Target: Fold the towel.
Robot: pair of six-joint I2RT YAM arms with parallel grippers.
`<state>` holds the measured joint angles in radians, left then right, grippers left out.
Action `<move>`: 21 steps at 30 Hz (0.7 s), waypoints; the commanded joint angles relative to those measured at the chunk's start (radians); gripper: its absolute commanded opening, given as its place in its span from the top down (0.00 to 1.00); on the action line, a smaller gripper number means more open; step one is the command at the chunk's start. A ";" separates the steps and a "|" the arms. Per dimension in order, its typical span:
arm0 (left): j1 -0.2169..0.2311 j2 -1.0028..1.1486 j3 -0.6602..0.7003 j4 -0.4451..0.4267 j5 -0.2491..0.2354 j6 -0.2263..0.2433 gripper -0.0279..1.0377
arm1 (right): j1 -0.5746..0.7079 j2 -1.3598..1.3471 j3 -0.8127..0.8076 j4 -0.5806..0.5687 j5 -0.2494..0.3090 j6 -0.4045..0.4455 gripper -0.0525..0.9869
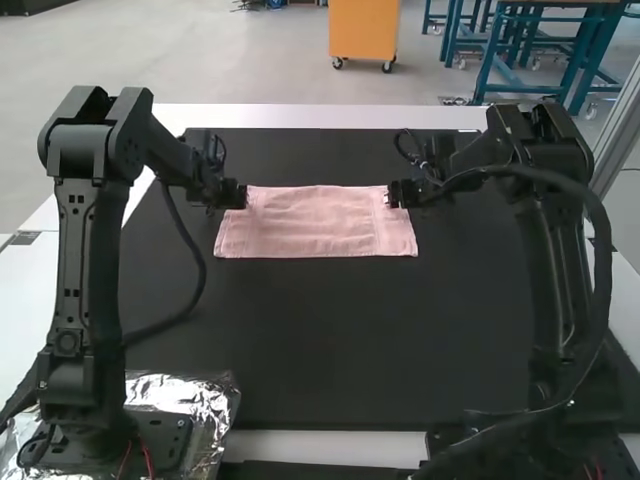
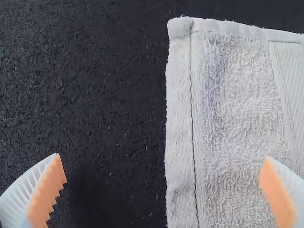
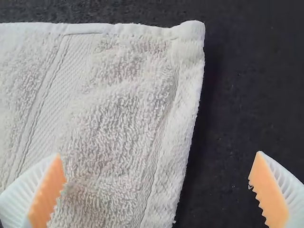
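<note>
Beneath the pink towel [image 1: 315, 225]: one black mat [image 1: 340, 330], the towel lying flat on its far half, a wide, lightly rumpled rectangle. At the towel's left end: left gripper [image 1: 238, 196], fingers spread wide, the side edge between them. At the towel's right end: right gripper [image 1: 396, 194], fingers likewise parted about that edge. Whether either touches cloth: cannot tell.
</note>
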<state>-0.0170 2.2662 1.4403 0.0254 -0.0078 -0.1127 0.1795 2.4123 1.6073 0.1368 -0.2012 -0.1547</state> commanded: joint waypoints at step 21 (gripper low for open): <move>0.017 0.046 0.045 -0.036 0.031 0.002 0.95 | -0.008 0.044 0.051 -0.112 -0.053 -0.049 0.97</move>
<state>-0.0170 2.2860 1.4750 -0.0055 0.0082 -0.1127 0.1726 2.4271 1.6634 0.0463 -0.2249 -0.1963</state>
